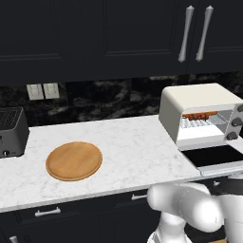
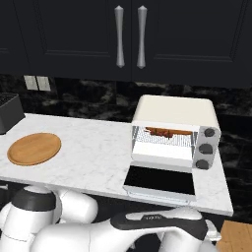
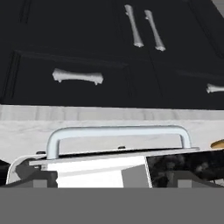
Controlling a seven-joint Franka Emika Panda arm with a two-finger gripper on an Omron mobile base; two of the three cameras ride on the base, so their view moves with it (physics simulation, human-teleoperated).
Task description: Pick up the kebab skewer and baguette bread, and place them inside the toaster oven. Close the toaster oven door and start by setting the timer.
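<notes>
At the very bottom of the hand view, the pincer (image 3: 111, 180) is seen with its two dark fingertips (image 3: 37, 179) set wide apart, one at the lower left and one at the lower right, and nothing is held between them. Just beyond the tips, across the middle of that frame, the silver bar handle (image 3: 118, 132) of the toaster oven door (image 3: 183, 164) is seen, with the dark glass below it. The pincer appears to be positioned slightly above and in front of the lowered door's edge; whether it touches the door cannot be told.

In the right base view the door (image 2: 158, 180) is shown folded down flat, at the lower centre of the frame, reaching about to the front edge of the table (image 2: 93, 147). Behind it the cream toaster oven (image 2: 174, 133) stands open, and on its wire rack (image 2: 165, 138) the baguette (image 2: 172, 131) and the kebab skewer (image 2: 158, 132) are seen lying close together, the red-brown chunks slightly left of the orange loaf. In the left base view the same oven (image 1: 199, 114) is found at the right edge.

Farther left on the table a round wooden board (image 1: 73, 160) lies bare, and a dark slot toaster (image 1: 12, 132) stands at the far left.

The loading is judged done. The door is yet to be shut, and the timer knob (image 2: 210, 132) on the oven's right side is yet to be turned.
</notes>
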